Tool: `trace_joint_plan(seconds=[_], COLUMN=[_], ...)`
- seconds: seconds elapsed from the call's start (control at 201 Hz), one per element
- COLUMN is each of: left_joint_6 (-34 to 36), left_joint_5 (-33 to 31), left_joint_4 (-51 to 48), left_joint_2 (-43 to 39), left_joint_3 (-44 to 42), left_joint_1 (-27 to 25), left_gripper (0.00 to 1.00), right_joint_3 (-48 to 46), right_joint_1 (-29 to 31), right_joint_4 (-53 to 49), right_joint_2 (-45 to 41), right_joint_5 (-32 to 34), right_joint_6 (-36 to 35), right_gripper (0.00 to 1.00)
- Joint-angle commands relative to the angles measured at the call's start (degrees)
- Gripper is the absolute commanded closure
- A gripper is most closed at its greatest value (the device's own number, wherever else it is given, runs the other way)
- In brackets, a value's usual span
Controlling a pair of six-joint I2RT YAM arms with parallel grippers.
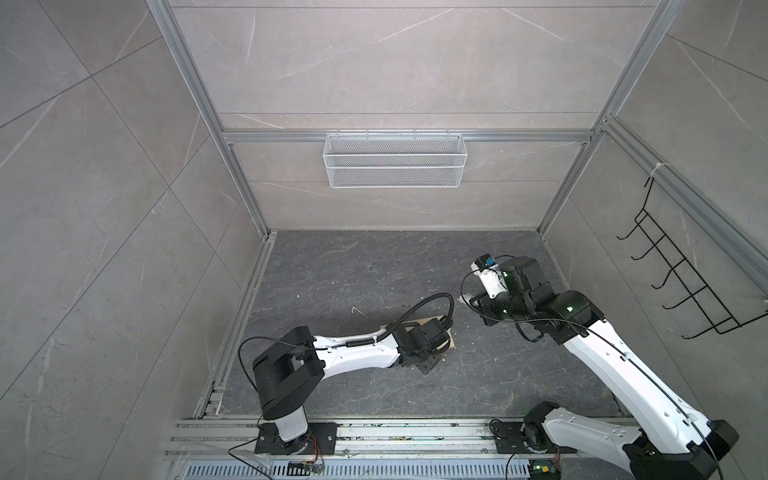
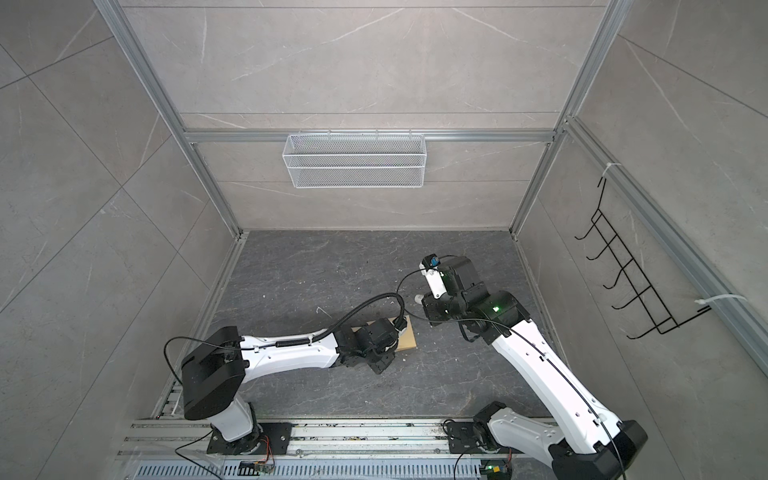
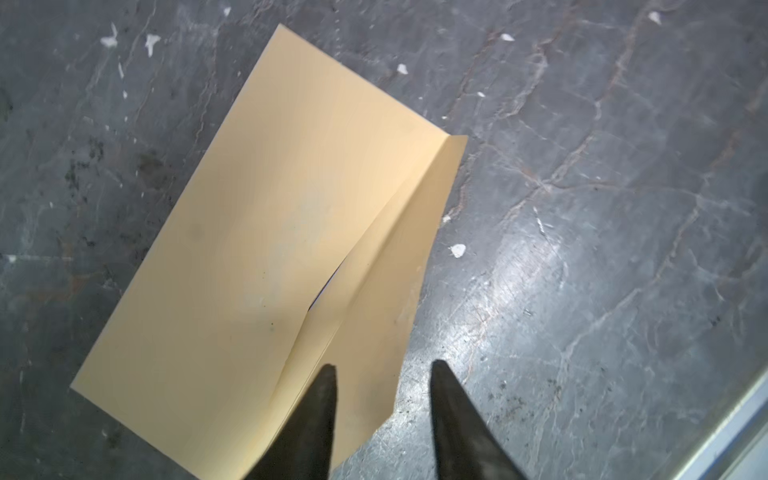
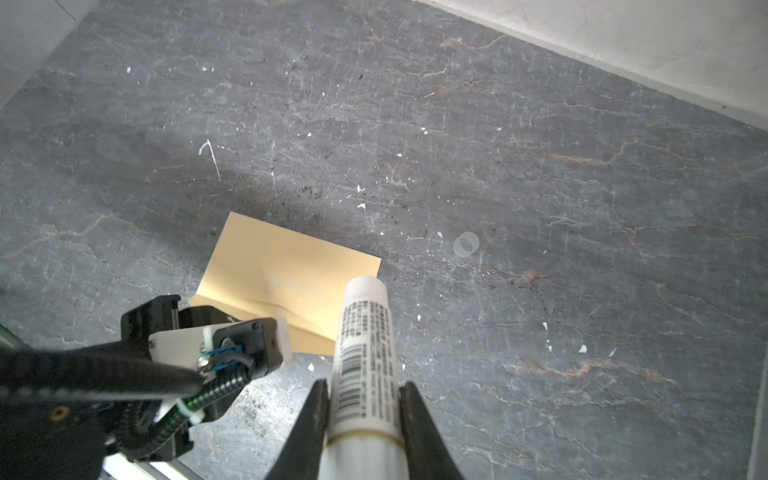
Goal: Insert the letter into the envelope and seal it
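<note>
Cap [image 4: 466, 245] (translucent) near envelope [image 4: 286, 270]

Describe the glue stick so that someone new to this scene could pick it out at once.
Over the dark grey marbled tabletop, find the right gripper near the tan envelope. The glue stick is the white tube clamped between its black fingers, printed with black text and a barcode. Its neighbours differ: the envelope is flat paper, the loose translucent cap far smaller.

bright, even light; mild glare
</note>
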Motion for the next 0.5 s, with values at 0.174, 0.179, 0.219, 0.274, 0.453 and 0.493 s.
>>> trace_joint_plan(seconds=[0.174, 0.179, 0.219, 0.274, 0.453, 0.493], left_joint_6=[-2.16, -2.14, -2.47, -3.27, -3.64, -3.25], left_joint_5=[14.46, 14.62, 16.27, 19.63, 24.88, 25.27], left_joint_4=[6.93, 6.86, 6.65, 6.63, 5.89, 5.23], left_joint_2=[-12.57, -12.68, -13.74, -14.6, -13.7, -12.9], left_joint_3=[-2.97, -3.06, -3.61, -4.6, -6.54, -6.4], left_joint_1=[11.77, 11.89, 14.12, 17.25, 22.2, 22.27], left_gripper=[0.46, 0.46, 0.46, 0.47, 0.52, 0.54], right_joint_3=[10.6, 10.69, 11.63, 12.7, 14.34, 14.23], right_joint_1=[-0.12, -0.11, -0.1, -0.06, 1.34, 1.96], right_joint_4=[-10.04, -10.12, -10.52, -10.93, -11.61, -11.32], right_joint_2=[7.15, 7.22, 8.16, 9.72, 14.33, 15.13], right_joint_5=[-2.73, -2.81, -3.41, -4.6, -6.42, -6.4], right_joint_6=[-1.66, -1.59, -1.11, -0.54, 2.05, 2.79], right_gripper=[1.0, 1.0, 1.0, 1.0, 1.0, 1.0])
